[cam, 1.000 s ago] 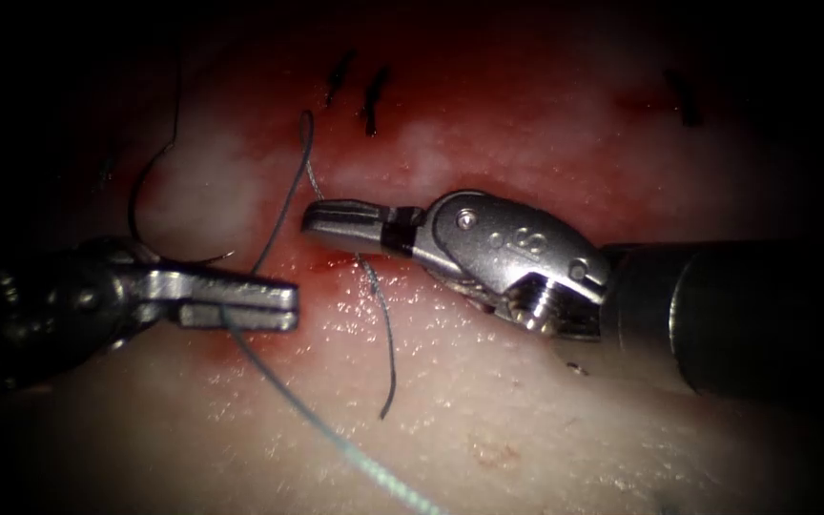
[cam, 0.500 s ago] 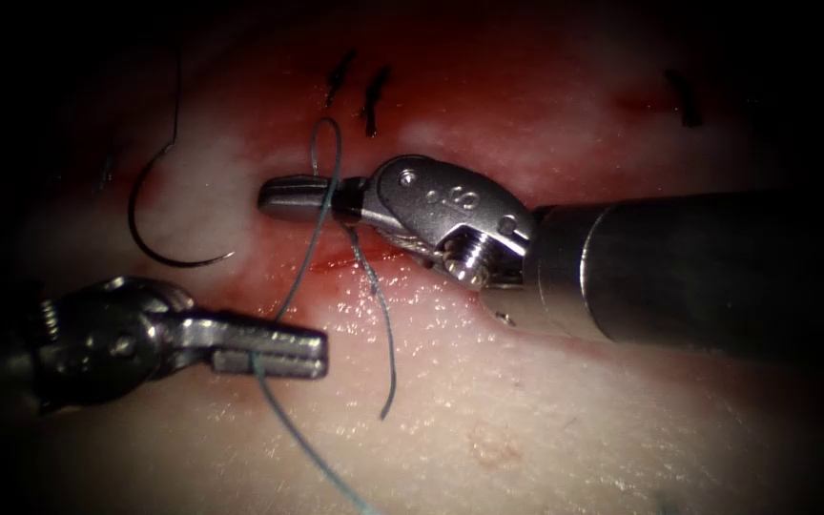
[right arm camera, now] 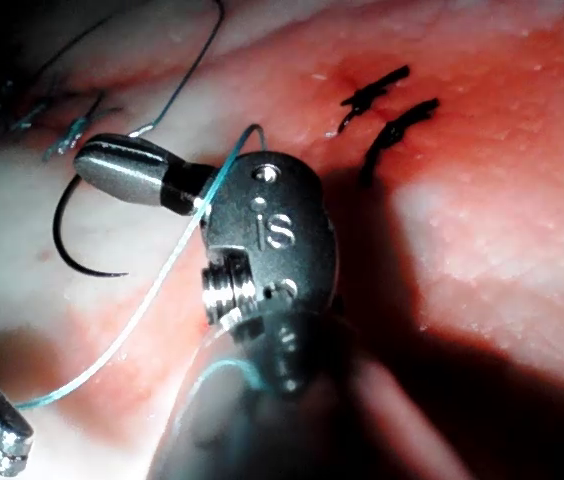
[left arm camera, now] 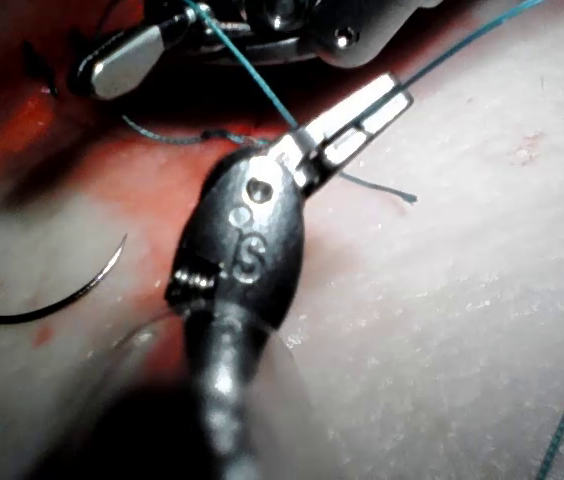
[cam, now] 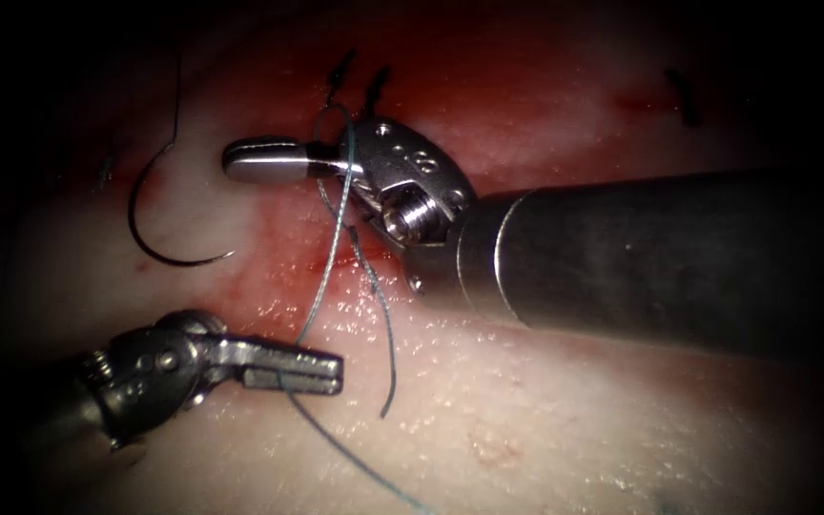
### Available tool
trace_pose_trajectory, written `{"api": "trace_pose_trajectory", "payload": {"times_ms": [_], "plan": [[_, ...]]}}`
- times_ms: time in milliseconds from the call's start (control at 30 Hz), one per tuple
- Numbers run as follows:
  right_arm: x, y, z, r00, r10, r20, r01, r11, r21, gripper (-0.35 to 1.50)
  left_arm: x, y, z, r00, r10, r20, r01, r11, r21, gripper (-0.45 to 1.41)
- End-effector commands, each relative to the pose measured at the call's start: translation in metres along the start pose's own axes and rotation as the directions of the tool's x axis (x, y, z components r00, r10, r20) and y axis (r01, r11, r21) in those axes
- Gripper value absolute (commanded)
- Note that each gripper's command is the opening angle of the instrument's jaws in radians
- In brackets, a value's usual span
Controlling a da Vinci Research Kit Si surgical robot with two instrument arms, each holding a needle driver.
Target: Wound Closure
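We see the left tool (cam: 321, 367) low on the tissue (cam: 545, 429), its jaws clamped on the thread (cam: 328, 262); the left wrist view shows that same grip (left arm camera: 357, 125), with the strand running from the jaws up toward the other instrument. The right tool (cam: 259, 159) lies above it, jaws pressed together and holding nothing we can make out; the thread is looped around it just behind the jaws, at the neck of the wrist, and in the right wrist view the strand crosses the tool (right arm camera: 127, 172) at the same place. Compared with the earlier frames, the right tool has travelled up and to the left while the left tool has dropped lower. The needle (cam: 159, 243) lies free on the surface of the tissue, left of both the cut (cam: 336, 262) and the right tool's tip, gripped by neither tool and not in the tissue. A loose thread tail (cam: 388, 353) trails down below the cut. Cut ends of thread (cam: 372, 91) stand up from the tissue just above the right tool.
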Motion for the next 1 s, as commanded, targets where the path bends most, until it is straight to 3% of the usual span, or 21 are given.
{"api": "trace_pose_trajectory", "payload": {"times_ms": [33, 167, 300, 467, 1000], "plan": [[-0.0002, -0.0002, 0.0006, 1.000, 0.009, -0.011, -0.009, 1.000, 0.028, -0.35, -0.0012, 0.0000, 0.0000, 1.000, 0.000, -0.001, 0.000, 1.000, 0.007, -0.45], [0.0001, -0.0014, 0.0005, 0.999, 0.036, -0.015, -0.035, 0.994, 0.103, -0.35, -0.0024, 0.0000, -0.0010, 1.000, -0.002, 0.004, 0.002, 1.000, 0.031, -0.45], [-0.0005, -0.0025, 0.0002, 0.998, 0.057, 0.006, -0.057, 0.992, 0.117, -0.35, -0.0028, -0.0002, -0.0017, 1.000, -0.005, 0.003, 0.005, 0.999, 0.041, -0.45], [-0.0008, -0.0037, -0.0007, 0.994, 0.077, 0.079, -0.089, 0.982, 0.165, -0.35, -0.0031, -0.0007, -0.0027, 1.000, -0.006, 0.008, 0.006, 0.999, 0.043, -0.45], [0.0007, -0.0043, -0.0025, 0.948, -0.120, 0.294, -0.014, 0.909, 0.416, -0.35, -0.0052, -0.0026, -0.0041, 1.000, 0.002, 0.019, -0.003, 0.999, 0.048, -0.45]]}}
